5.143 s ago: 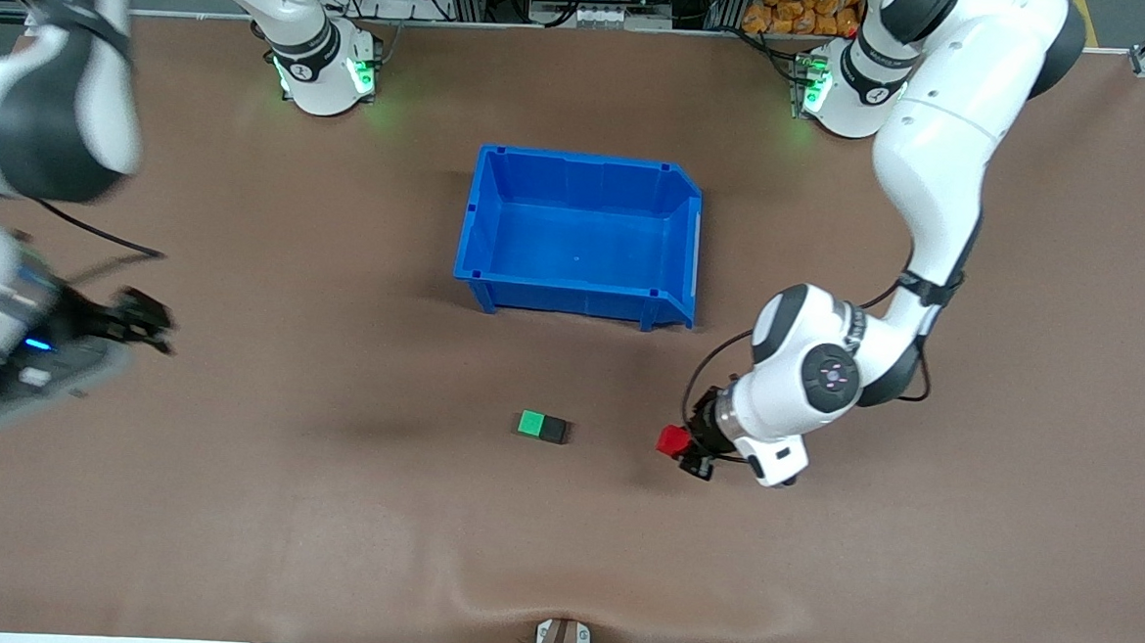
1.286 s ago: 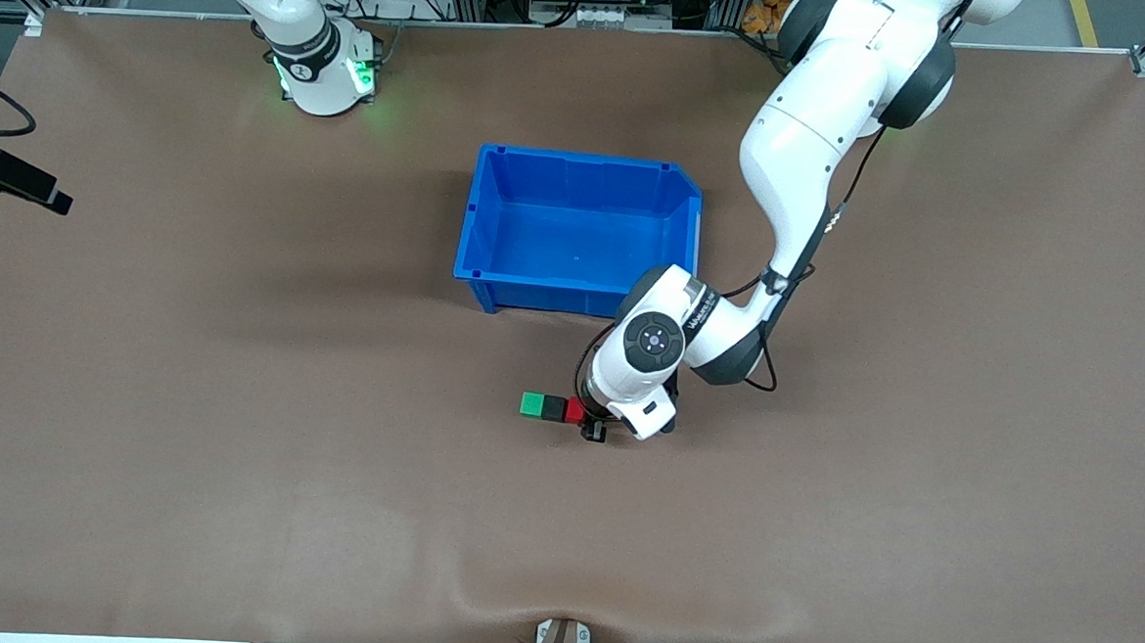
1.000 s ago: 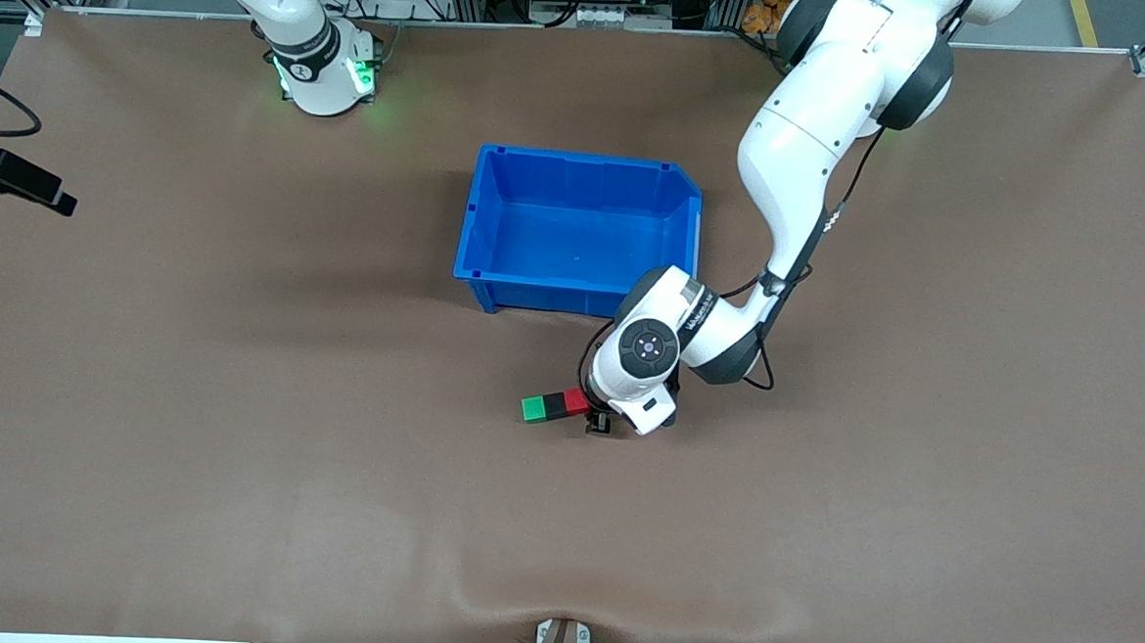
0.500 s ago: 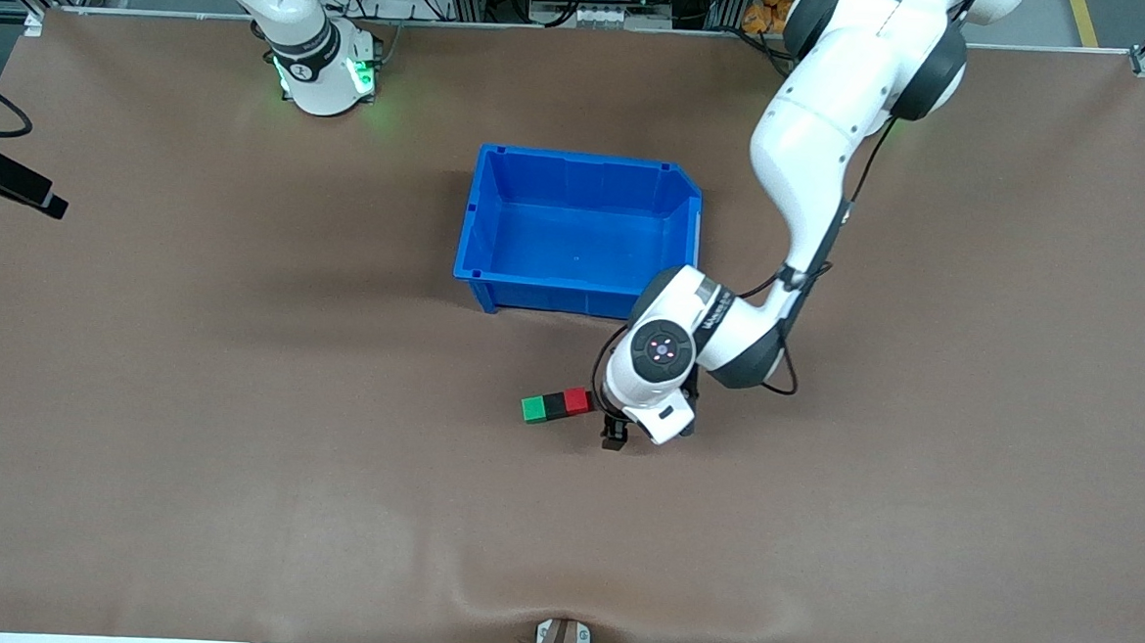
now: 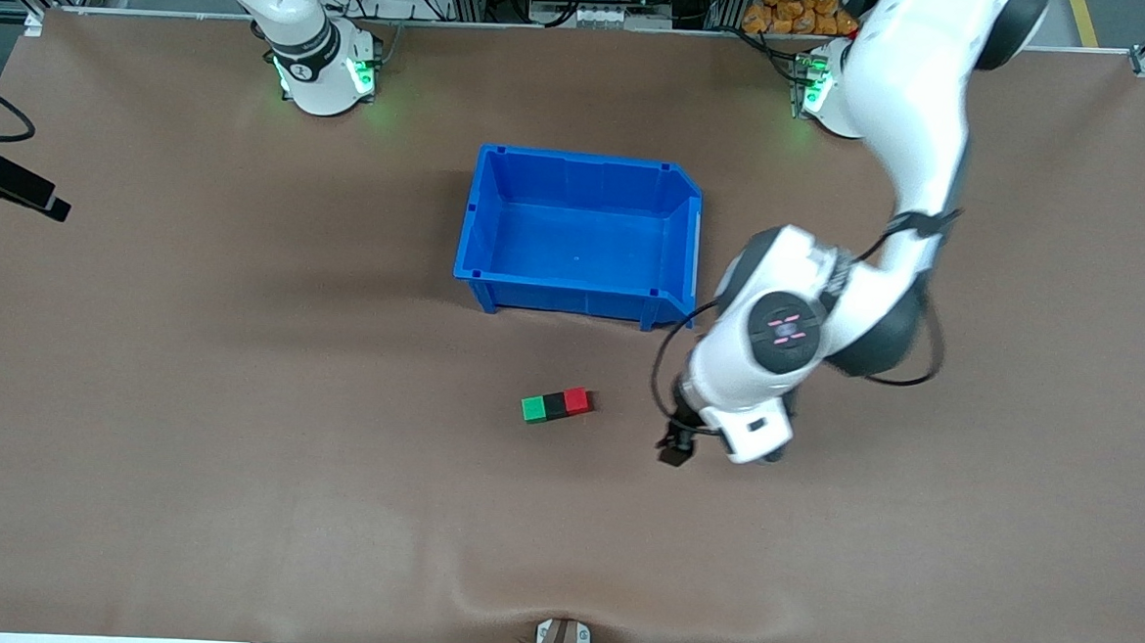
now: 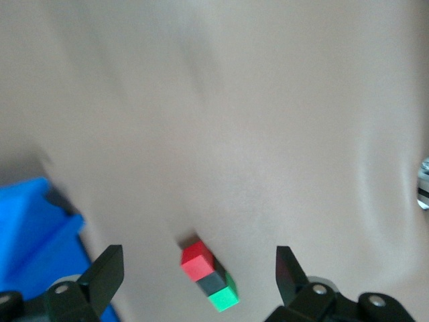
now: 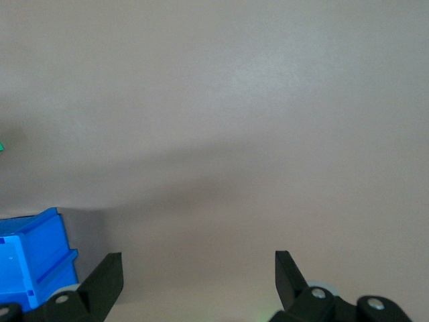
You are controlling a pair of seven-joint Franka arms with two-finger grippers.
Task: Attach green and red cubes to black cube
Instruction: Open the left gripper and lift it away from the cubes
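- Cube assembly: the green cube, black cube and red cube lie in one short row on the desk, touching face to face, black in the middle. The row sits near the desk centre, nearer the front camera than the blue bin, red end toward the left arm's end.
- Left gripper: over bare desk just beside the red end of the row; fingers spread wide, nothing between them.
- Right gripper: waits over bare desk at the right arm's end, near that edge; fingers wide apart, empty.
- Handling (judgement): the cubes look light, rigid and matte, so slip should be low. Being so small, they would shift under a slight nudge. Grip any one by two opposed free faces, never across a joint.
- Not determinable: whether the joints actually hold; the cubes' undersides. The right wrist view shows only a green sliver at its edge. The front view cuts off most of the right arm.
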